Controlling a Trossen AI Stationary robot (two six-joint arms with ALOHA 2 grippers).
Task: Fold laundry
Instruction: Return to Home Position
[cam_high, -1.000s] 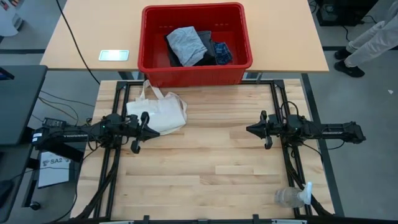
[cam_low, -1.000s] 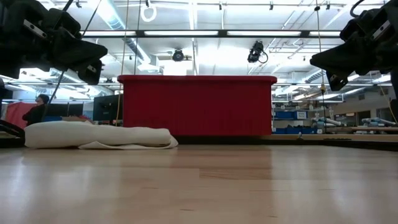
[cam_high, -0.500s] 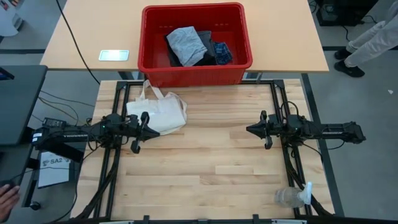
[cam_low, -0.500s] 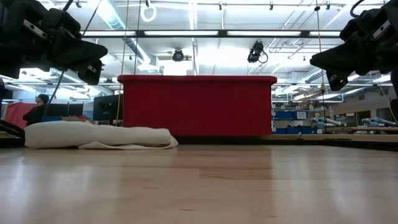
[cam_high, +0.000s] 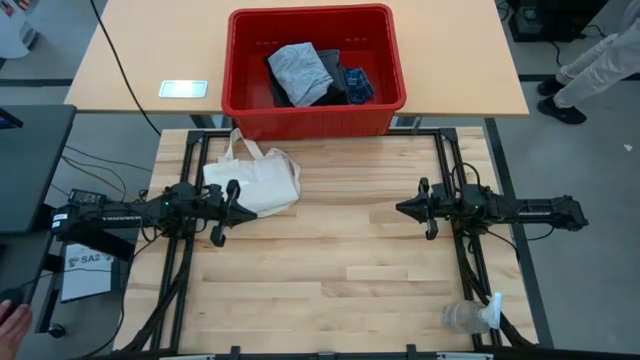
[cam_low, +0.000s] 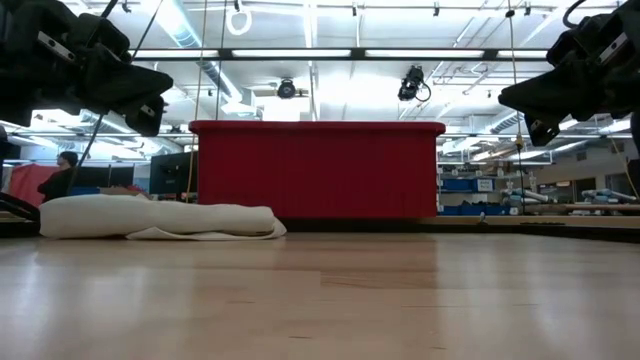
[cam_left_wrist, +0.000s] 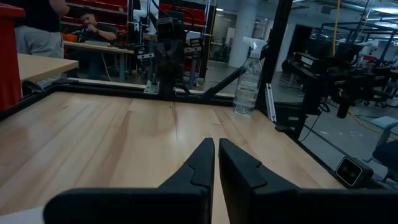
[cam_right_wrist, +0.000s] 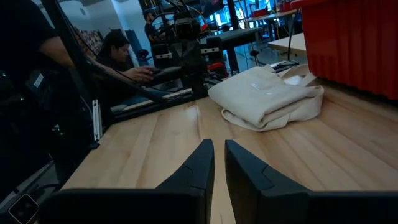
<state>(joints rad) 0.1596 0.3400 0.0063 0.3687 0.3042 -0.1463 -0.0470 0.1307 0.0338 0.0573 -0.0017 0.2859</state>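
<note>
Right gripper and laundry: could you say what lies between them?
High view: bare table and the red bin's front wall separate right gripper from laundry.

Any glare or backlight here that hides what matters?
Low view: ceiling lights backlight the left gripper and right gripper into silhouettes; the red bin is readable. High view: even light, clothes in the bin plain. Left wrist view: sheen on the table, nothing hidden.

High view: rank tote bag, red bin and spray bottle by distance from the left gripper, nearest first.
1. Tote bag: right beside the left gripper, on the table's left side.
2. Red bin: on the far table, beyond the bag.
3. Spray bottle: standing at the near right corner, across the table.
</note>
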